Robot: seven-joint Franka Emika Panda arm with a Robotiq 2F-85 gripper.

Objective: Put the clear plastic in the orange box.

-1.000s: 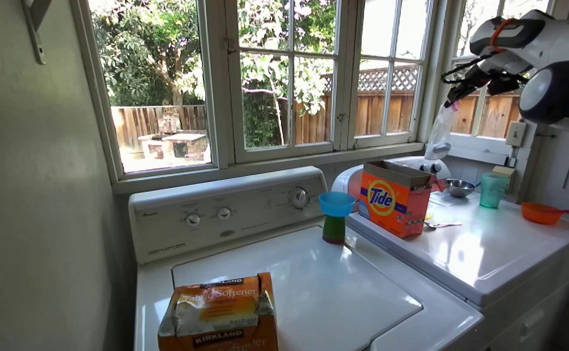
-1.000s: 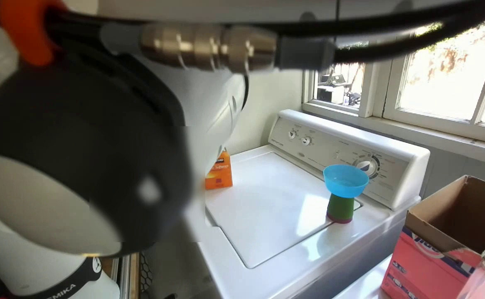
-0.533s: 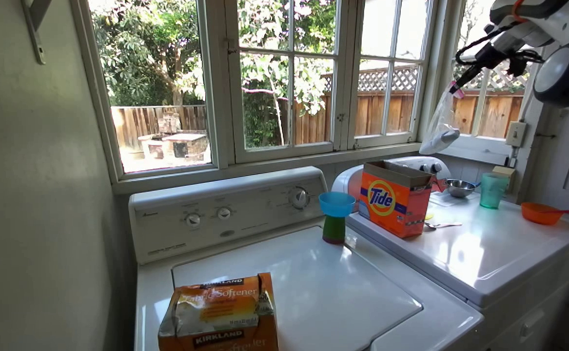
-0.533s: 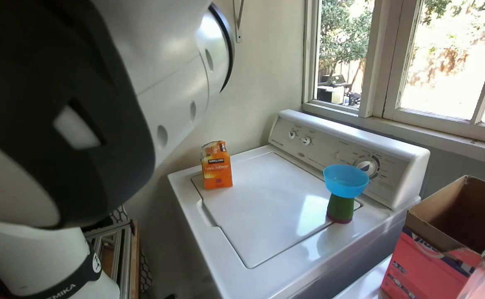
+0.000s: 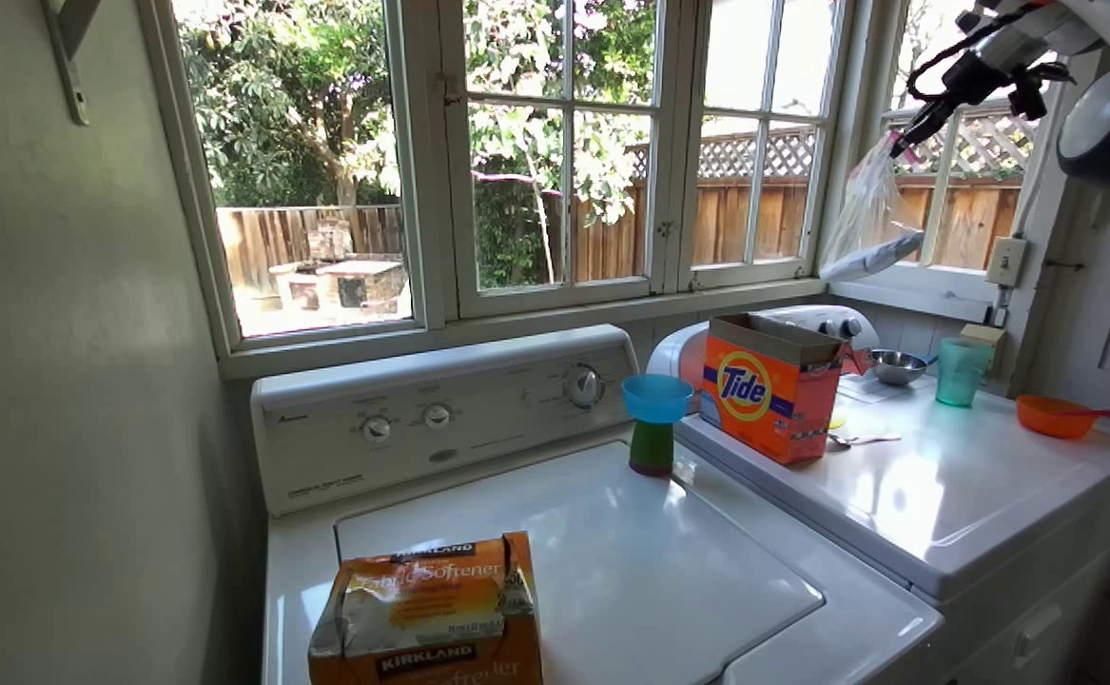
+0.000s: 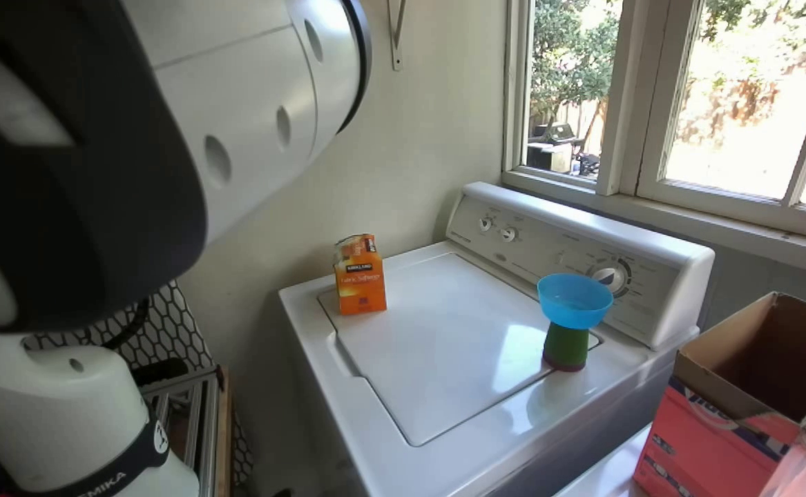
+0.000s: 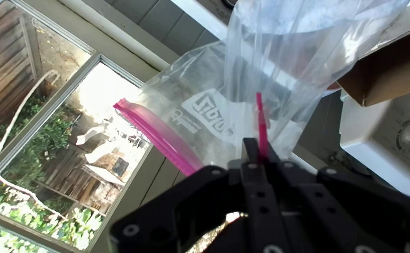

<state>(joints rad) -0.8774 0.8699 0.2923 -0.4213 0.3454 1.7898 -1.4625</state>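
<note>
My gripper [image 7: 261,149] is clamped on the pink edge of the clear plastic [image 7: 205,82]. Left to right in an exterior view I've got a fabric softener box [image 5: 426,609] and a blue bowl [image 5: 657,400] perched on a green cup [image 5: 652,449], all on the washer [image 5: 631,561], then the orange box [image 5: 771,401], open-topped, on the next machine [image 5: 1021,480], clear plastic dangling higher and off to its right, then a metal bowl [image 5: 899,372], teal cup [image 5: 962,373] and orange bowl [image 5: 1049,420]

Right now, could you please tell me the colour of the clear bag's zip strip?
The zip strip is bright pink, clearest in the wrist view.
</note>
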